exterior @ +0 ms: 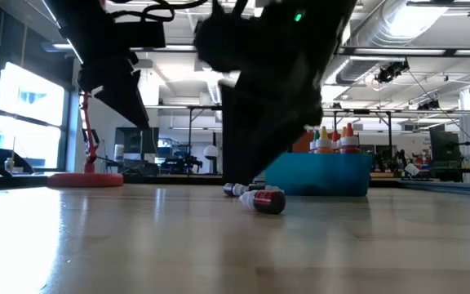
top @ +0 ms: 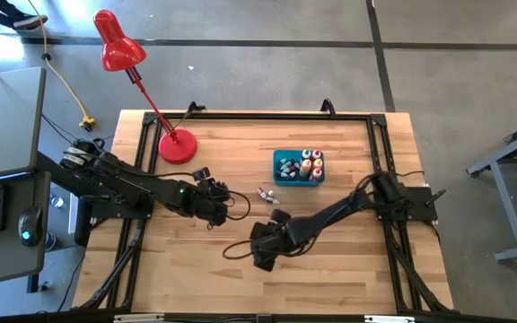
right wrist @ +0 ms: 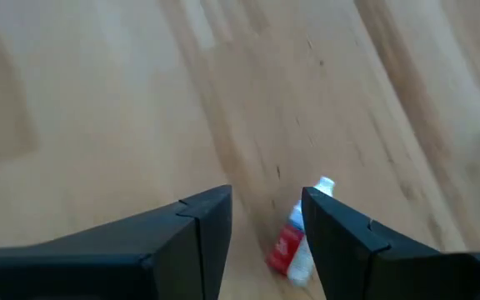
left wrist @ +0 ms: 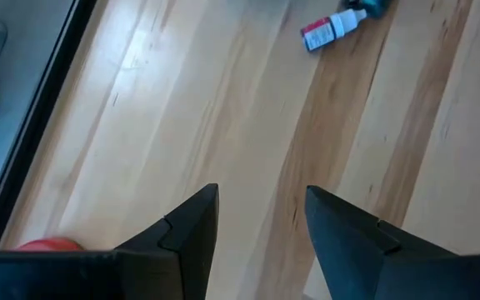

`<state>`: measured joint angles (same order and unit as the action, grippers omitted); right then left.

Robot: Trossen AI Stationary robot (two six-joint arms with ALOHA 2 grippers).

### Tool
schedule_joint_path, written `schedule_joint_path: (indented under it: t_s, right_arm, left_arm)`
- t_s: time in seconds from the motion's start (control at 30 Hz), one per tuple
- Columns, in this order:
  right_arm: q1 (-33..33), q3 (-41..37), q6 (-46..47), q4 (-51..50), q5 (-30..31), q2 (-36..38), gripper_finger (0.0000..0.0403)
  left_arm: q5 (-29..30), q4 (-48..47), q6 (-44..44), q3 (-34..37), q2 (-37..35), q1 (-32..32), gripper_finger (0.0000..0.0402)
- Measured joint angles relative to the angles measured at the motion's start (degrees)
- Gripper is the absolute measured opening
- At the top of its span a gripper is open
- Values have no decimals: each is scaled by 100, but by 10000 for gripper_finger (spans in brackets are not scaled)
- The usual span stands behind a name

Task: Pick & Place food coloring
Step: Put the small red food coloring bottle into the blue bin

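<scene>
From my remote station: a pale, straight-grained wooden table (top: 330, 269); a boxy blue plastic bin (top: 287, 178) holds upright capped food coloring bottles (top: 311, 165). A small red-labelled bottle (left wrist: 332, 28) lies on its side just left of the bin. Left gripper (left wrist: 261, 212) and right gripper (right wrist: 267, 215) hover, angular dark fingers apart, empty.

A small red-labelled plastic food coloring bottle (left wrist: 330, 29) has a white cap. The rectangular blue plastic bin (top: 296, 179) shows orange, red and pale caps. The pale wooden table (top: 330, 278) is streaked; the desk lamp (top: 119, 45) is red.
</scene>
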<state>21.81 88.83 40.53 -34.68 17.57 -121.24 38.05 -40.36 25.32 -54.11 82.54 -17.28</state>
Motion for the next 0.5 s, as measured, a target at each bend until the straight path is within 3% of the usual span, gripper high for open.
schedule_joint_path:
  t_s: [0.37, 0.5]
  right_arm:
    - [-230, 68, 424, -221, -134, -505, 139]
    - [-232, 55, -175, -263, -129, -412, 139]
  left_arm:
    - [-255, -5, 2, 0, 0, 0, 175]
    - [-255, -6, 2, 0, 0, 0, 175]
